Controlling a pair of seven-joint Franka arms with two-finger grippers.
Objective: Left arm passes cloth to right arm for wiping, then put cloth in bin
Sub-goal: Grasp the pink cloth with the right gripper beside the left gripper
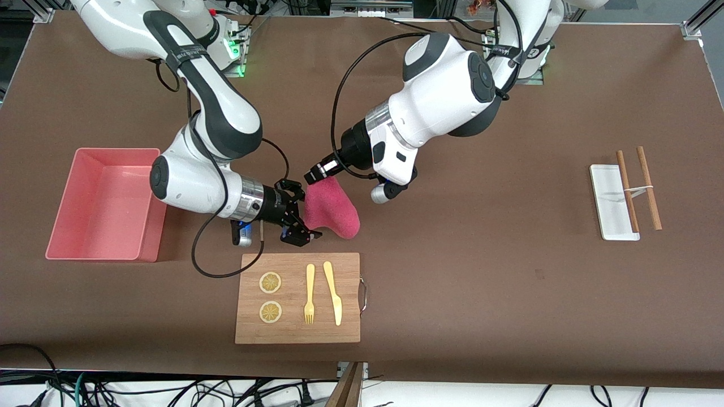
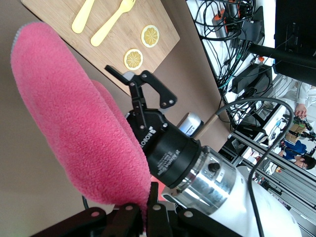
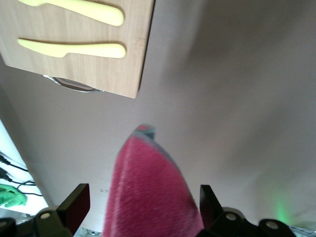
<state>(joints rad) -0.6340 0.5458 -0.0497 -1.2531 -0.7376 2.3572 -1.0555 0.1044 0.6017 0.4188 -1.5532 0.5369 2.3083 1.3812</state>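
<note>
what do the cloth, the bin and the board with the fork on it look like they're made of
The cloth: soft fuzzy fabric, probably fleece or terry, with a nappy magenta surface that drapes. The bin: likely molded plastic, with smooth, evenly salmon-pink sloping walls. The board: apparently wood or bamboo, with pale tan grain and a matte finish.

Pinching shut with left gripper point(image 1: 314, 175) at one o'clock of right gripper point(image 1: 298, 212), fingers spread wide.

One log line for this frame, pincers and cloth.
left pincer: shut on fuzzy magenta cloth | right pincer: open around cloth | salmon-pink plastic bin: empty
</note>
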